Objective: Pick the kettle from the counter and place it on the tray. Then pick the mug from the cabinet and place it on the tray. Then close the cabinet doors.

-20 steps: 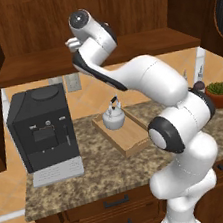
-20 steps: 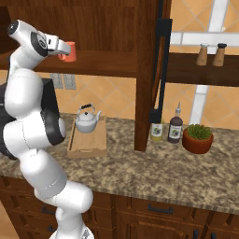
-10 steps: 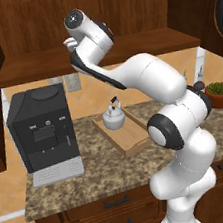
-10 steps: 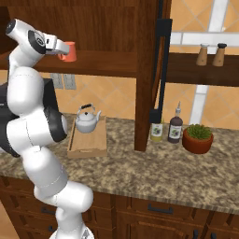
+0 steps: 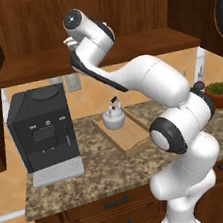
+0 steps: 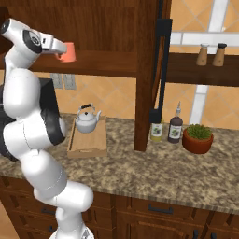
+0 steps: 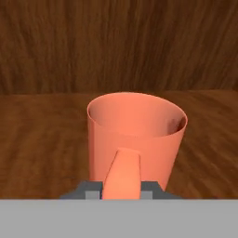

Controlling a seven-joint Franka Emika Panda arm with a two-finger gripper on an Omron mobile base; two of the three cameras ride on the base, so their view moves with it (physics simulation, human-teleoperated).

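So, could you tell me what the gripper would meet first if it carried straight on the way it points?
The mug: the gripper already sits at its handle. Beyond the mug lies the cabinet back wall, though depth is hard to judge.

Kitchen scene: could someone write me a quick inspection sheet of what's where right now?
Surface: speckled counter, in use.
Job's things: kettle upright on the tray; mug upright on the cabinet shelf, handle toward the hand camera.
Clutter: coffee machine, two bottles, potted plant, two shakers.
Gripper: gripper shut on the mug's handle.
Cables: nothing seen.
Surroundings: cabinet doors open; drawers below.
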